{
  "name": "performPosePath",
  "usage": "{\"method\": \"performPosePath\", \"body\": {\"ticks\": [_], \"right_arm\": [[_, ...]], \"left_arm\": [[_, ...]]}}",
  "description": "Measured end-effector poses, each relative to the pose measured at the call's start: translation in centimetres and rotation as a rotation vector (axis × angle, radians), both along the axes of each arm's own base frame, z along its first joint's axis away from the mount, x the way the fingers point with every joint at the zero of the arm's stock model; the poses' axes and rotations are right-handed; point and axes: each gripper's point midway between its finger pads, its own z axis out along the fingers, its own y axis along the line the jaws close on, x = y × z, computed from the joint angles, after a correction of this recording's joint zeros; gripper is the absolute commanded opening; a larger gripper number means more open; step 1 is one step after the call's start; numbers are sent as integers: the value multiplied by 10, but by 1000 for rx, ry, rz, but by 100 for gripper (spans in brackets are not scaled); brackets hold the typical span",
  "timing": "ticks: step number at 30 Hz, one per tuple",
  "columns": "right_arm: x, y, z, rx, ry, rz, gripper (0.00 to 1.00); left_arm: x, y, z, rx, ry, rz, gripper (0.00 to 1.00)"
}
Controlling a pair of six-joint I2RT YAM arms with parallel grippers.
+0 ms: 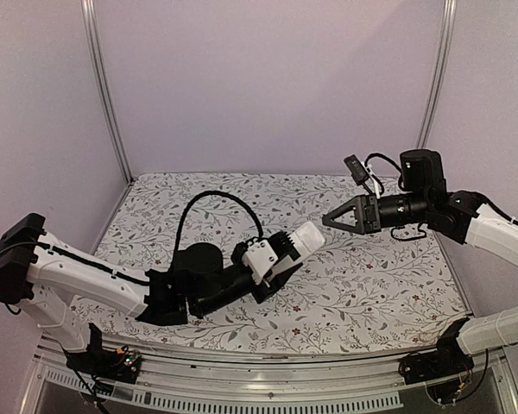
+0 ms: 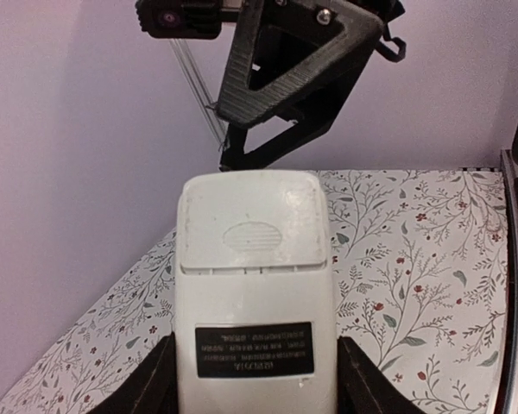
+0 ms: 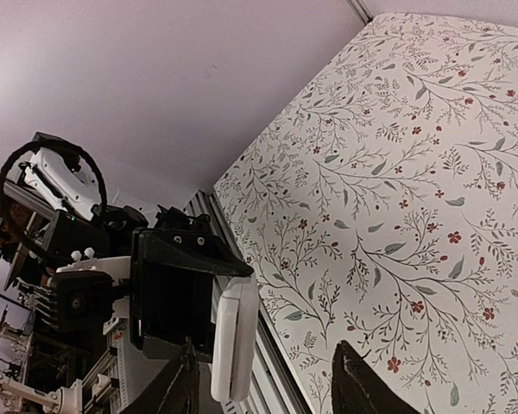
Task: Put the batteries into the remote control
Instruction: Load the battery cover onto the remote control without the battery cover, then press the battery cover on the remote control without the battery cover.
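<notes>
I am viewing the remote control (image 2: 255,293) gripped by its sides in the left gripper (image 1: 283,249), jaws about half open, above the table (image 1: 371,285). Its back is facing up, battery cover (image 2: 250,220) on. The right gripper (image 1: 331,219) is hovering just beside the remote's far end, fingers (image 3: 363,384) partly apart and holding nothing.

Pale lilac walls (image 1: 268,78) and thin metal corner posts (image 1: 106,95) enclose a table (image 1: 388,285) covered in floral-print cloth.
</notes>
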Motion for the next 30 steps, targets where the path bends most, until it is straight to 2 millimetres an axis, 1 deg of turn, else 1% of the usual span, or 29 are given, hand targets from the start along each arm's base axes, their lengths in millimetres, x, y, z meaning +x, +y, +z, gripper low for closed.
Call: {"method": "performPosePath", "body": {"ticks": [4, 11, 15, 22, 30], "right_arm": [[-9, 3, -7, 24, 39, 46, 50], [-17, 7, -9, 75, 68, 92, 38], [-16, 9, -15, 87, 95, 102, 34], [-16, 12, -11, 114, 94, 114, 28], [-20, 16, -15, 133, 103, 129, 22]], "left_arm": [[0, 0, 0, 1, 0, -3, 0], [0, 0, 0, 1, 1, -3, 0], [0, 0, 0, 1, 0, -3, 0], [-1, 0, 0, 1, 1, -4, 0], [0, 0, -2, 12, -3, -4, 0]]}}
